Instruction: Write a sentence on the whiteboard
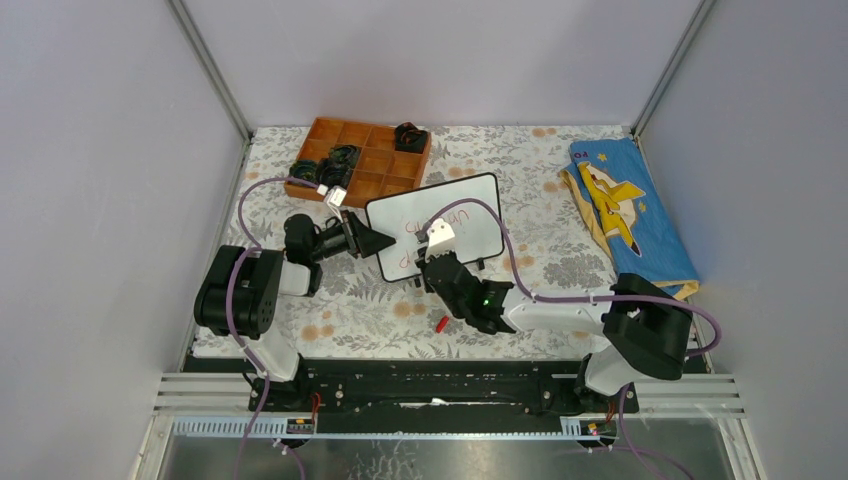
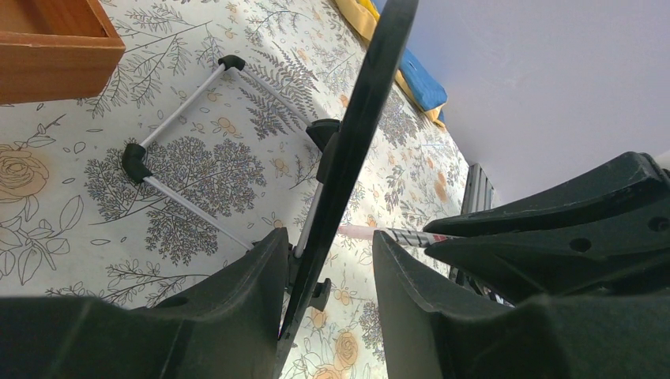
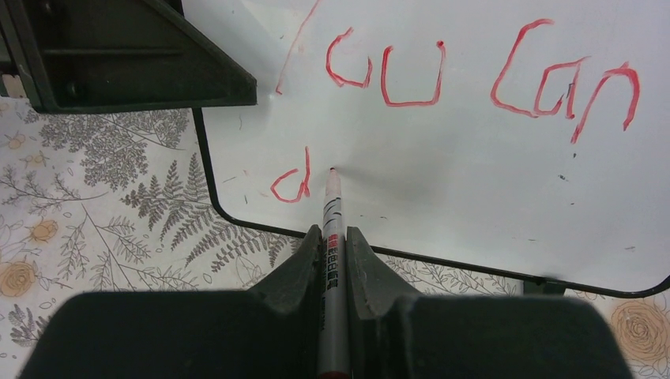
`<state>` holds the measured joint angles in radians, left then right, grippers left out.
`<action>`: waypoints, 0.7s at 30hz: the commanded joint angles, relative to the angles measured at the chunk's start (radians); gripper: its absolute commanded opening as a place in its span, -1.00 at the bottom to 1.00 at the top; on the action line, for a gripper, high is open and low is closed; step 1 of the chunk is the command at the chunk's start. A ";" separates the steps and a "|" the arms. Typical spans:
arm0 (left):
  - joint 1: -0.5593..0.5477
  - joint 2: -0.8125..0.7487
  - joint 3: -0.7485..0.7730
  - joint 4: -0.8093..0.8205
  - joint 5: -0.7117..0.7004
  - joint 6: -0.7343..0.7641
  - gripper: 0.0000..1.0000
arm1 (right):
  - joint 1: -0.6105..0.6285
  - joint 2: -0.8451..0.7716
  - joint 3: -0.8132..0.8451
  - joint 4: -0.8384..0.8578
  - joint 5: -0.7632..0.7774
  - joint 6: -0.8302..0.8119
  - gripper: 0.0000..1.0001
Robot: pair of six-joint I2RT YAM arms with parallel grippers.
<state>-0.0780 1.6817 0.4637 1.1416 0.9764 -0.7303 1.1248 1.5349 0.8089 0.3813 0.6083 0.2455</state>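
Showing in both wrist views: marker point(image 3: 333, 237) tip touching whiteboard point(image 3: 474, 181).

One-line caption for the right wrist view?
Right gripper holds a marker, tip on the whiteboard after a red "d" under "you can".

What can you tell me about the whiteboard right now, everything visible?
The whiteboard is a small white panel with a thin black frame, rounded corners and black feet, propped tilted on the floral table beside the orange tray. Red handwriting reads "you can" on top, with a "d" begun below. The left tool straddles its edge; the marker in the right tool touches its surface.
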 commanded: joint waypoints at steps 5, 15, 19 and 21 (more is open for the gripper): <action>-0.006 -0.027 0.026 -0.007 -0.004 0.024 0.02 | -0.007 0.030 0.022 -0.014 -0.017 0.036 -1.00; -0.008 -0.027 0.027 -0.013 -0.004 0.026 0.02 | -0.007 -0.002 -0.029 -0.034 0.011 0.052 -1.00; -0.009 -0.028 0.026 -0.014 -0.004 0.026 0.02 | -0.010 -0.021 -0.043 -0.041 0.037 0.049 -1.00; -0.009 -0.028 0.026 -0.014 -0.004 0.026 0.02 | -0.017 -0.025 -0.040 -0.043 0.039 0.048 -1.00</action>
<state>-0.0780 1.6760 0.4660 1.1191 0.9684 -0.7231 1.1248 1.5459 0.7719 0.3416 0.5877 0.2871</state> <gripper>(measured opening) 0.507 0.159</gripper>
